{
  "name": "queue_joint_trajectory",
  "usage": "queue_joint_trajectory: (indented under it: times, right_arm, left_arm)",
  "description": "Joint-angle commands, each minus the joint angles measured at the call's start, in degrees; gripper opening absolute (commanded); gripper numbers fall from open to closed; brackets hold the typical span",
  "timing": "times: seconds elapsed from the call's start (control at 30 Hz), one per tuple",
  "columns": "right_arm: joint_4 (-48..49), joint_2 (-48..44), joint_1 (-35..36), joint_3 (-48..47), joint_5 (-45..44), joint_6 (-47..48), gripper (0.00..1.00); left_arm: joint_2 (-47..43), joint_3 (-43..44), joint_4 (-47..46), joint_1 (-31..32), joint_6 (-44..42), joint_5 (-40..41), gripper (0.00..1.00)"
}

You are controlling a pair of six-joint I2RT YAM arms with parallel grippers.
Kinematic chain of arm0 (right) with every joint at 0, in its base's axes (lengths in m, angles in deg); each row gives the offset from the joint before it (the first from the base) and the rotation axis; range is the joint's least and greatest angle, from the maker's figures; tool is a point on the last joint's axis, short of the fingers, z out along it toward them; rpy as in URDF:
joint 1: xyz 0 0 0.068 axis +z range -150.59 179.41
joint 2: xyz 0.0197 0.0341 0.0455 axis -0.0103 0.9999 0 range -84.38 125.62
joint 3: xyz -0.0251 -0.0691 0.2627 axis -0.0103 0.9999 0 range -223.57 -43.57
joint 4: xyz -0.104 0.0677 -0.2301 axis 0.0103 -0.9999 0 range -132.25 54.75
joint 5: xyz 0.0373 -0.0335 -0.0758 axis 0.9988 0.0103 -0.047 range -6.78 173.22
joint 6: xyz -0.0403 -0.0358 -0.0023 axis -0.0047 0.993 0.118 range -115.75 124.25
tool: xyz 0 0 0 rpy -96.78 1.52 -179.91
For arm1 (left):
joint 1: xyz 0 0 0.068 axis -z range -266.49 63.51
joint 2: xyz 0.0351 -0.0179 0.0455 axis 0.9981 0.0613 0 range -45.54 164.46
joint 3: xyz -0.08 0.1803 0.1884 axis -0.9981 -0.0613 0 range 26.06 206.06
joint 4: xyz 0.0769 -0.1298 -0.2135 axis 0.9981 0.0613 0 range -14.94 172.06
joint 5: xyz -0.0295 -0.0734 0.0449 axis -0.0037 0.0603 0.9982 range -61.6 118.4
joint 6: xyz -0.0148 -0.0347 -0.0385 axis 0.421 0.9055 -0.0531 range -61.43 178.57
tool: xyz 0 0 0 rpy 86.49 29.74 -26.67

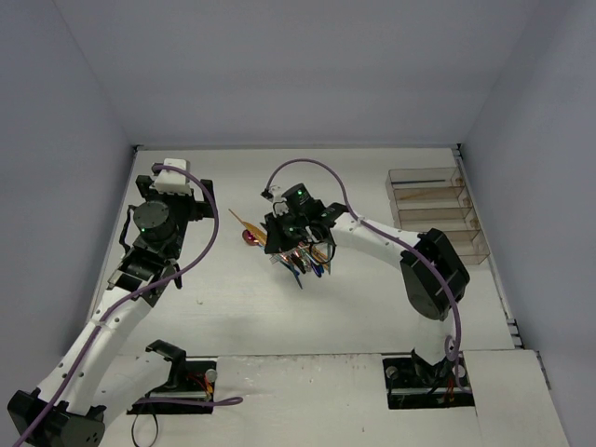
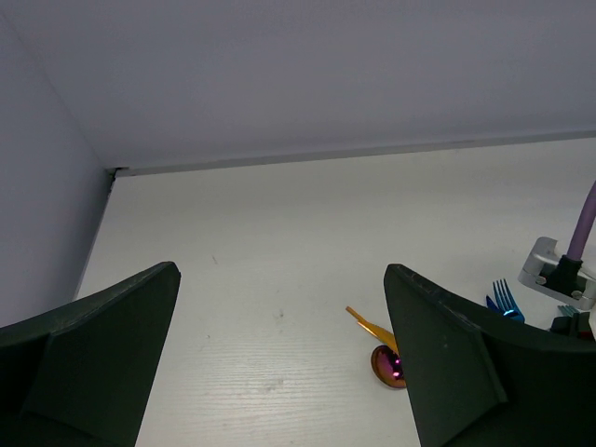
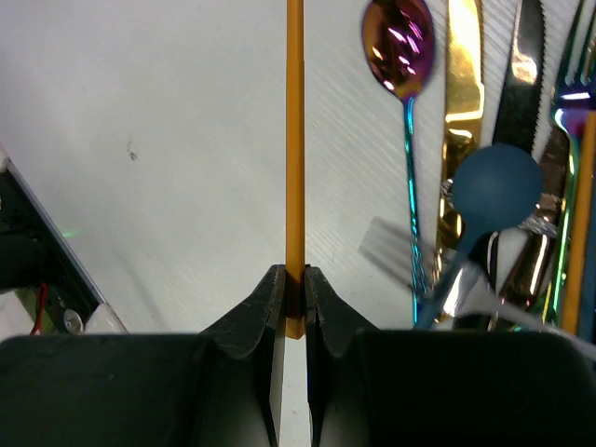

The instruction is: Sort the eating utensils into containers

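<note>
My right gripper is shut on one end of a thin gold utensil, which runs straight out from its jaws over the white table. In the top view the right gripper is at the table's middle, with the gold utensil pointing back-left. Beside it lies a pile of utensils: a magenta spoon, a gold knife, a teal spoon, a dark knife and a blue fork. The clear containers stand at the back right. My left gripper is open and empty, to the left of the pile.
Grey walls close the table on the left, back and right. The left wrist view shows the gold utensil's tip and the magenta spoon bowl between my left fingers, and blue fork tines beyond the right one.
</note>
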Motion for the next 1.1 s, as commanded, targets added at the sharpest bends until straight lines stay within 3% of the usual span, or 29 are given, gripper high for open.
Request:
queue_joint_trajectory:
  times: [0.0, 0.17, 0.27, 0.37, 0.53, 0.63, 0.8, 1.07]
  right_arm:
    - [2.6, 1.0, 0.7, -5.7, 2.1, -0.8, 0.0]
    - [2.6, -0.9, 0.1, -7.7, -10.9, -3.2, 0.0]
    - [2.6, -4.1, -1.7, -7.4, -28.2, -7.0, 0.0]
    - [2.6, -7.6, -6.0, -5.2, -41.7, -13.8, 0.0]
    - [2.6, -11.4, -16.4, -0.2, -53.2, -24.4, 0.0]
    - [2.3, -11.9, -21.8, 1.1, -57.0, -31.1, 0.0]
    - [2.0, -8.6, -32.3, 0.6, -55.5, -39.9, 0.0]
    - [2.0, -1.8, -37.2, -2.6, -56.6, -50.5, 0.0]
  left_arm:
    - [-0.4, 0.4, -4.5, 0.3, -1.0, 0.8, 0.9]
    - [-0.7, 0.4, -4.4, 0.3, -1.0, 1.8, 0.9]
    - [-0.9, 0.5, -4.4, 0.3, -0.8, 2.1, 0.9]
    - [-1.1, 0.5, -4.4, 0.3, -0.4, 2.2, 0.9]
    - [-1.2, 0.5, -4.4, 0.3, -0.1, 2.1, 0.9]
    - [-1.4, 0.4, -4.4, 0.3, -0.1, 2.2, 0.9]
    - [-1.1, 0.4, -4.4, 0.3, 0.0, 2.0, 0.9]
    - [-1.0, 0.3, -4.5, 0.3, 0.4, 1.6, 0.9]
